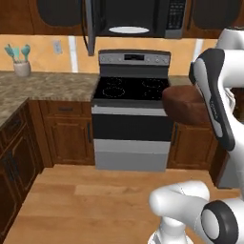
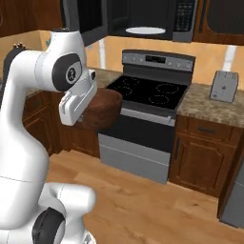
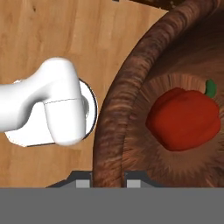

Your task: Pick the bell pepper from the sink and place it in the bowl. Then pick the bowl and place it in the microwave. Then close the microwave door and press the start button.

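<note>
The dark reddish-brown bowl (image 3: 131, 87) hangs in the air in front of the stove, and my gripper (image 3: 108, 181) is shut on its rim, one finger inside and one outside. A red bell pepper (image 3: 183, 118) with a green stem lies on the bowl's bottom. From the base cameras the bowl (image 1: 183, 106) (image 2: 102, 108) shows beside my forearm, below the level of the microwave (image 1: 136, 19) (image 2: 145, 19). Inside the microwave's dark cavity sits a white turntable plate. The microwave door (image 1: 89, 26) (image 2: 83, 16) stands open to the left. The sink is out of view.
A black stove (image 1: 131, 88) stands directly under the microwave. On the left is a granite counter (image 1: 43, 86) with a utensil holder (image 1: 21, 66). A toaster (image 2: 224, 86) sits on the counter to the right. Wooden cabinets flank the stove, with wooden floor below.
</note>
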